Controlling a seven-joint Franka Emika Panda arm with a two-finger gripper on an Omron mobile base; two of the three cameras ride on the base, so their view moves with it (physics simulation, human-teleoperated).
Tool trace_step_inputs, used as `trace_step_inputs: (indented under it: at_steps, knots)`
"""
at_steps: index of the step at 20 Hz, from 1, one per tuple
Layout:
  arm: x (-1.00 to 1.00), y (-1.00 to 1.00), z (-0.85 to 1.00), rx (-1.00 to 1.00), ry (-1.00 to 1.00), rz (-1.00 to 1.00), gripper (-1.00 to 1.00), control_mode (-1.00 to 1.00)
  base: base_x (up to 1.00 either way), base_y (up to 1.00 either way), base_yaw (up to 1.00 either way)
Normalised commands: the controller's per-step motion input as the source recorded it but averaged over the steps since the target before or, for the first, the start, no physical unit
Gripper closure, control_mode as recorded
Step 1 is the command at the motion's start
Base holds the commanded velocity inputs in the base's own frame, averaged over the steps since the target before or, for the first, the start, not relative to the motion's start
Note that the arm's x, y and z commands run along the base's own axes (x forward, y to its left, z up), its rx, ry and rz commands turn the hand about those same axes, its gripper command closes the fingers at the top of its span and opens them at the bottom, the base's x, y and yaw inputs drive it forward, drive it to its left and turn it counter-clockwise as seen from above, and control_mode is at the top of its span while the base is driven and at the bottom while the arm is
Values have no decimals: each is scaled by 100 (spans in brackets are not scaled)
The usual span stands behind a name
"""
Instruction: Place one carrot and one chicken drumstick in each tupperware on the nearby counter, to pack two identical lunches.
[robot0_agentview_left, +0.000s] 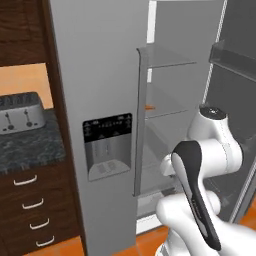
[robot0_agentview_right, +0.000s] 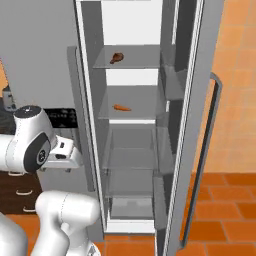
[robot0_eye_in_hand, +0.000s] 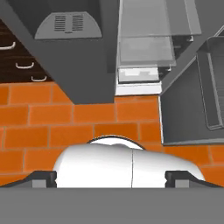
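Noted end effector (robot0_eye_in_hand: 112, 177) fingers apart and empty at frame bottom, carrot (robot0_agentview_right: 121, 107) mid-frame and chicken drumstick (robot0_agentview_right: 117, 58) above on fridge shelves; judged risk of striking the shelf edge when reaching in.

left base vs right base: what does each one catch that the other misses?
Left base: the boxy silver toaster on the black-grey speckled stone counter, and the fridge's dark dispenser panel seen head-on.

Right base: the brown chicken drumstick on an upper glass shelf, the whole orange carrot one shelf lower, and the open door's long handle.

Both: the open grey fridge, the carrot as an orange sliver in the left base view, and curved silver drawer handles.
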Motion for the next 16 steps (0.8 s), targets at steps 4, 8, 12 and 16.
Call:
trace_step_inputs:
  at_steps: [4, 8, 12, 16]
  knots:
    - [0, 0, 0, 0, 0, 0, -100, 100, 44, -54, 5]
    - [0, 0, 0, 0, 0, 0, -100, 100, 51, -29, 0]
    - [0, 0, 0, 0, 0, 0, -100, 100, 55, 0, -3]
    - [0, 0, 0, 0, 0, 0, -100, 100, 61, -13, 0]
